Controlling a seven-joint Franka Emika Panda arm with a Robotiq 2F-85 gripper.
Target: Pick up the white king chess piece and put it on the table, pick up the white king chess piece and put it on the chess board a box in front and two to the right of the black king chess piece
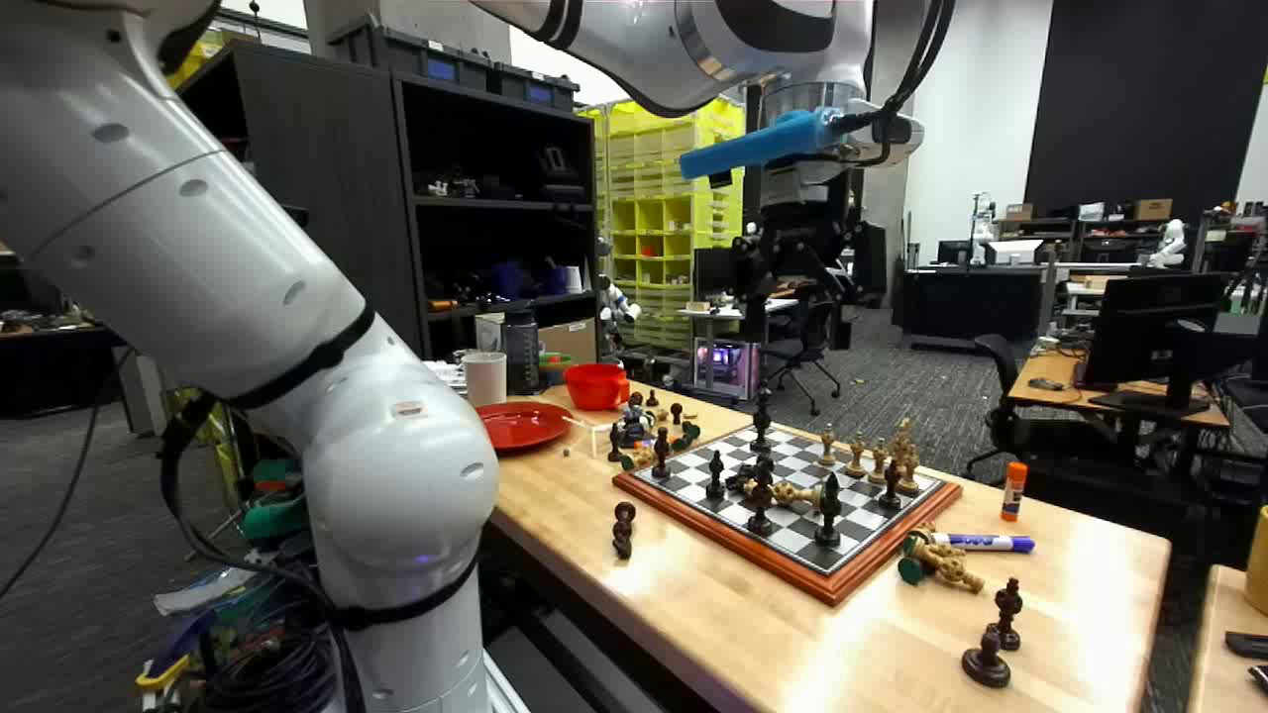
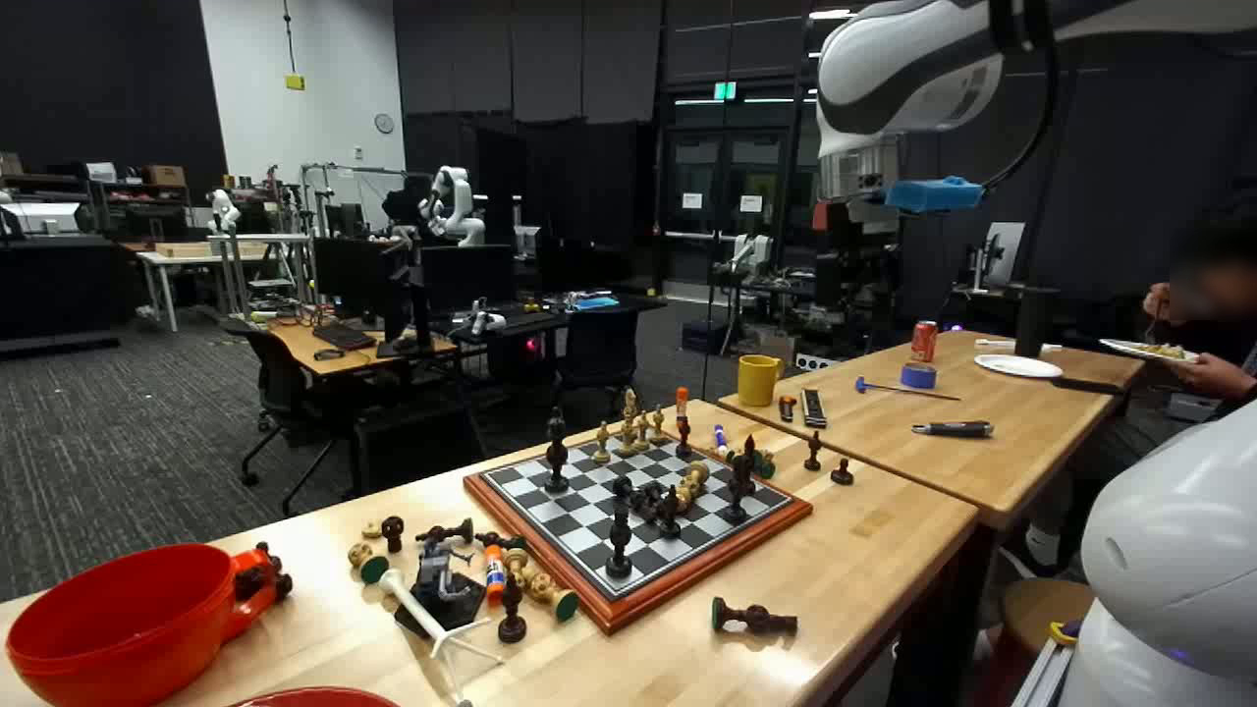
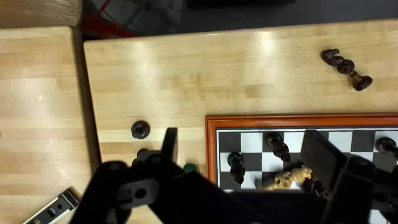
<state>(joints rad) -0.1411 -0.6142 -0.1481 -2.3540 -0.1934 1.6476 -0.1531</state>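
Observation:
The chess board [image 1: 713,522] with its reddish-brown frame lies on the light-wood table [image 1: 684,614]. A tan piece, apparently the white king [image 3: 284,181], lies on its side on the board; it also shows in an exterior view [image 2: 693,481]. A dark piece [image 3: 313,186] lies against it. Several dark pieces stand on the board, among them tall ones [image 1: 829,510] [image 2: 557,452]; which is the black king I cannot tell. My gripper [image 1: 798,325] is open and empty, high above the board, its fingers wide apart in the wrist view [image 3: 247,152].
Several tan pieces [image 1: 880,460] stand at the board's far side. Fallen tan pieces [image 1: 941,564], a purple marker [image 1: 984,543] and a glue stick [image 1: 1012,491] are beside the board. A dark piece [image 2: 754,617] lies near the table's edge. A red cup [image 2: 123,624] stands at one end.

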